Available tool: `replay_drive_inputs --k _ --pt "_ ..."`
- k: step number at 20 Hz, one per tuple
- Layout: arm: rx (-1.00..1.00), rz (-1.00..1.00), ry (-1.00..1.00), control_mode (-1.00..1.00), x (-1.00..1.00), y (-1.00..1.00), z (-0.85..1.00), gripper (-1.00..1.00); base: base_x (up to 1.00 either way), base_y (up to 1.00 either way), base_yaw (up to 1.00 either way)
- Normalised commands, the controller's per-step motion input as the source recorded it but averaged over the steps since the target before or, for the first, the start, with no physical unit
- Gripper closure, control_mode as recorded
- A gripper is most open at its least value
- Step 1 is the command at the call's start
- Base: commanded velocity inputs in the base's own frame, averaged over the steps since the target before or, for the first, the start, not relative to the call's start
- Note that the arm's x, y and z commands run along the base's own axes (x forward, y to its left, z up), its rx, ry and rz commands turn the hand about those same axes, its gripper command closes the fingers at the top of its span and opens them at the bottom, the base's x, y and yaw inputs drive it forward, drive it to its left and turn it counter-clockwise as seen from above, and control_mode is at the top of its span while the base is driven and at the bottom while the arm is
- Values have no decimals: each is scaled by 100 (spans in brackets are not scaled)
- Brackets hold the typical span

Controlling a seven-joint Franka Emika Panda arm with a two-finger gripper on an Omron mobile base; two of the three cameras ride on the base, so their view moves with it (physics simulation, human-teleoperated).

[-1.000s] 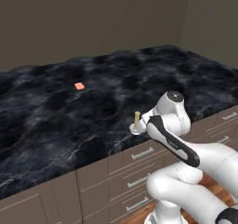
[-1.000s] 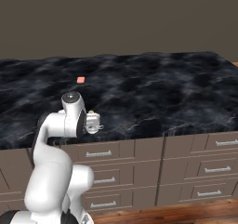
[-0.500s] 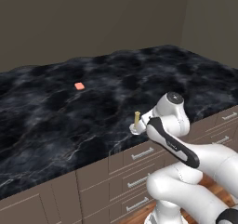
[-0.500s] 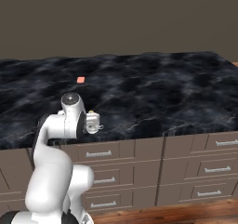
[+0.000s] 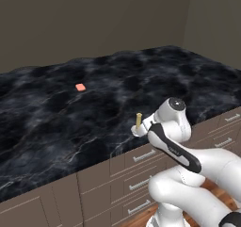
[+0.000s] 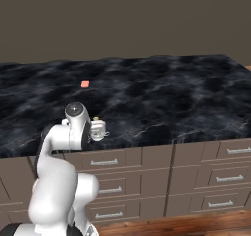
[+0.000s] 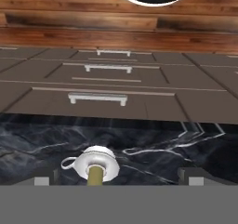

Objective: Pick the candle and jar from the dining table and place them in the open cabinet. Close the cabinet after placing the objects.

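Candle (image 5: 138, 120): one is seen upright on the bench (image 5: 56, 122).
Salmon piece (image 5: 80, 87): one.
End effector (image 7: 118, 180): spread wide, nothing held.

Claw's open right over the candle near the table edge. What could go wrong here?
1. The candle stands close to the table edge above the drawers; a nudge may tip it off.
2. It sits left of centre between the open claw tips, so closing could knock it sideways.
3. The thin stick may slip; gripping the holder looks safer.

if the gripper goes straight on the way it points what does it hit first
Probably the candle: the hand view looks down on it between the open gripper fingertips, standing near the table edge. Depth is unclear.
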Motion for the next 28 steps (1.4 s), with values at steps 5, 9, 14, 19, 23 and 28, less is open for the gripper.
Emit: replay_drive_inputs --k 5,9,14,19,23,28 --pt "0 0 0 -100 17 0 0 -100 0 0 0" --pt "0 0 0 -100 22 1 0 -100 0 0 0" --pt "0 0 0 -100 19 0 -2 -100 0 0 0" --pt "1 0 0 -100 23 0 -10 -100 0 0 0" --pt "1 0 0 -100 28 0 -20 -100 0 0 0" --pt "2 0 0 -100 35 0 -32 -100 0 0 0"
